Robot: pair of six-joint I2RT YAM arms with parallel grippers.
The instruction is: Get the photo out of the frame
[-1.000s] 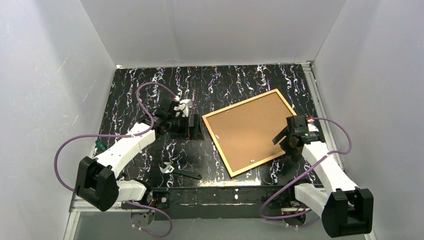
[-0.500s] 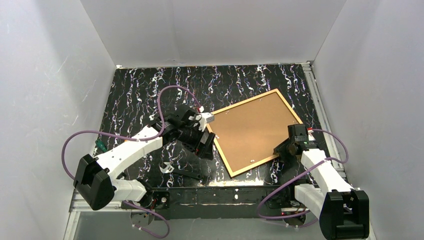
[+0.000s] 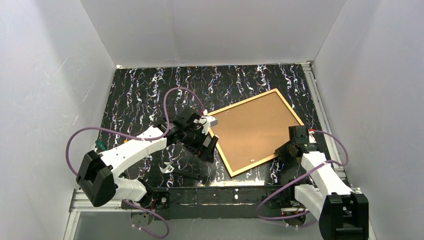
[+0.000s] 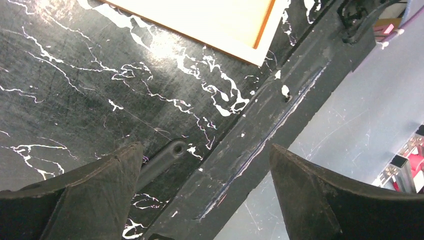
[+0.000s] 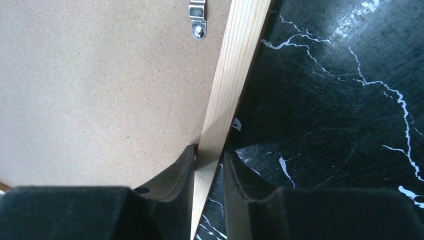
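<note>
The frame (image 3: pixel 238 103) lies face down and skewed on the black marbled table. It is filled by the tan board back of the photo (image 3: pixel 250 130); the printed side is hidden. My right gripper (image 3: pixel 284 150) is at the frame's near right edge. In the right wrist view its jaws (image 5: pixel 210 150) are shut on the pale wooden rail (image 5: pixel 235 75), one finger over the board (image 5: pixel 100 90) and one outside. My left gripper (image 3: pixel 207 147) hovers open beside the frame's near left edge. In the left wrist view it (image 4: pixel 205 150) holds nothing, and the frame's corner (image 4: pixel 265 22) sits at the top.
A black-handled wrench (image 3: pixel 180 172) lies near the front edge, just below my left gripper; its handle end (image 4: pixel 167 152) shows between the left fingers. A metal clip (image 5: pixel 197 15) sits on the board by the rail. The table's front rail (image 4: pixel 260 135) runs close by. White walls enclose the table.
My left arm swung right and toward the front, ending beside the frame's near left edge, still open. My right gripper dropped onto the frame's near edge and closed on the rail.
</note>
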